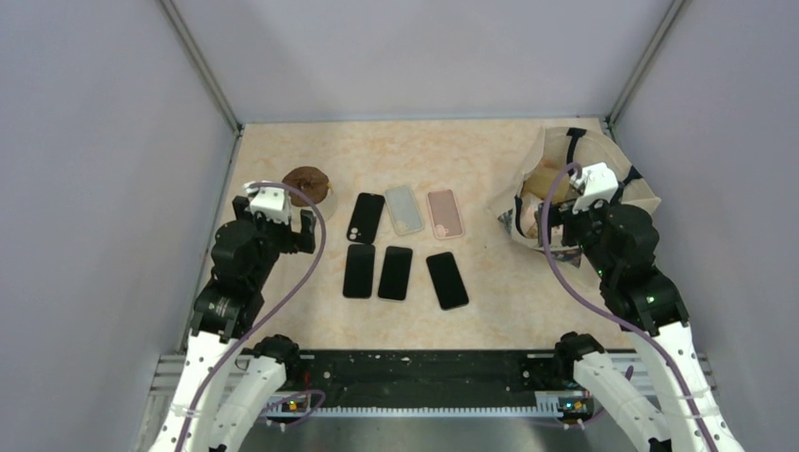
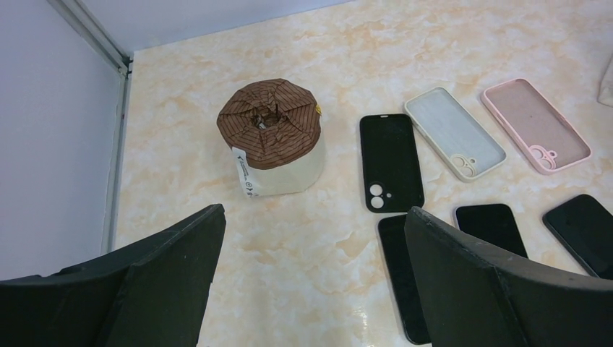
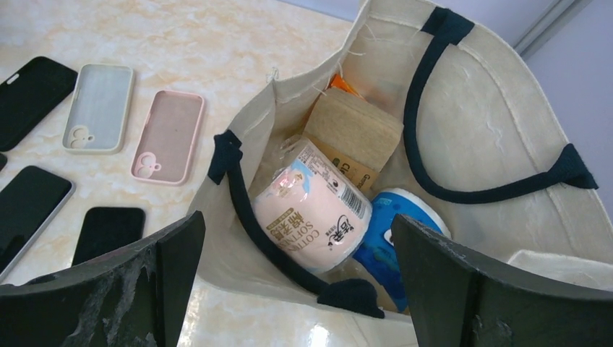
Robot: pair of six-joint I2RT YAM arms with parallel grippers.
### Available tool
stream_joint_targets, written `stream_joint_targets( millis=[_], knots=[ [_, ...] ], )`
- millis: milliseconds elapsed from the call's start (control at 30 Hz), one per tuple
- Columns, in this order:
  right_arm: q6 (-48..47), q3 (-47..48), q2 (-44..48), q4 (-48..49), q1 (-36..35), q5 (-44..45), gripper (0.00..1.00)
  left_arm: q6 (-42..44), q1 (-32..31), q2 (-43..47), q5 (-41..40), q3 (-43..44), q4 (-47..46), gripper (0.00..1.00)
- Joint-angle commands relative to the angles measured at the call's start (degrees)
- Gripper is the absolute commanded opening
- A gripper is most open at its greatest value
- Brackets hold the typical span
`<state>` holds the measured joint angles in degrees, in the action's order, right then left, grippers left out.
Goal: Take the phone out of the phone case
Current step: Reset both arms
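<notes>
Phones point(image 1: 396, 272) sat in neither grasp. The left end effector point(image 1: 280, 226) hovered at centre left of the overhead view, jaws spread wide and empty. The right end effector point(image 1: 556, 226) hung just as agape at centre right, over the mouth of a canvas tote bag point(image 3: 491, 123) packed with wrapped goods.

Just beyond the left fingers point(image 2: 166, 282) stood a paper-wrapped roll point(image 2: 275, 137), upright and apart from the rest. To its right ran a row of three cases. The grey case point(image 2: 454, 131) and pink case point(image 2: 536, 124) lay hollow side up, plainly empty. The black case point(image 2: 391, 160) held nothing either.

The three dark handsets lay flat in a second row just below the cases, near them but not touching. That tidy pairing suggested, as a judgement, that extraction was largely done.

Bare table point(image 1: 471, 151) lay open between the rows and the arm bases. The left wall stood close beside the left arm, and the bag crowded the right edge.
</notes>
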<state>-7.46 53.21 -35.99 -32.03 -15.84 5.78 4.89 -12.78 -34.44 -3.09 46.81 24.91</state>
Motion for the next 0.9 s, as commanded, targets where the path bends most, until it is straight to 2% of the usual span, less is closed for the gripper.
stream_joint_targets(
  millis=[0, 433, 867],
  knots=[
    [1.1, -1.0, 0.9, 1.0, 0.4, -0.9, 0.99, -2.4, 1.0, 1.6, 0.3, -1.8, -1.5, 0.99],
    [0.1, -11.9, 4.6, 9.8, 0.6, 0.4, 0.99, -4.6, 6.1, 3.1, 1.6, -6.4, -7.9, 0.99],
    [-1.9, -15.9, 3.6, 14.9, 0.6, 2.8, 0.99, -2.3, 7.1, 1.1, 0.6, -12.3, -19.6, 0.99]
  ],
)
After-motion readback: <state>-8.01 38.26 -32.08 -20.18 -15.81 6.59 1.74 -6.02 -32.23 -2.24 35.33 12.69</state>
